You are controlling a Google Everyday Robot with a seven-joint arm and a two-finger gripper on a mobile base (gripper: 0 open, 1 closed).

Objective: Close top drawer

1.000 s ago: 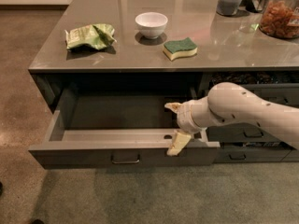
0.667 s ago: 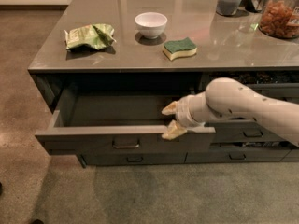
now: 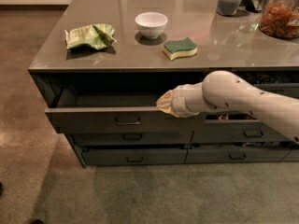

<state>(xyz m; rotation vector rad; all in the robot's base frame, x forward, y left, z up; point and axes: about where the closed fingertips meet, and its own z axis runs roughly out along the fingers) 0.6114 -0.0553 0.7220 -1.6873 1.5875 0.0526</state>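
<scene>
At the front of the table (image 3: 140,59), in the camera view, the top drawer (image 3: 88,121) was found partly pulled out, its flat front standing a little proud of the lower drawers (image 3: 133,156) and a strip of its grey inside exposed. The gripper (image 3: 164,105) was set against the upper edge of that front, to the right of the loop handle (image 3: 127,122), a placement judged to be meant for pushing the drawer inward. The gripper was fairly narrow.

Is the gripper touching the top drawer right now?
Touching. The camera view shows the gripper resting on the upper edge of the top drawer front, with no gap between them.
</scene>
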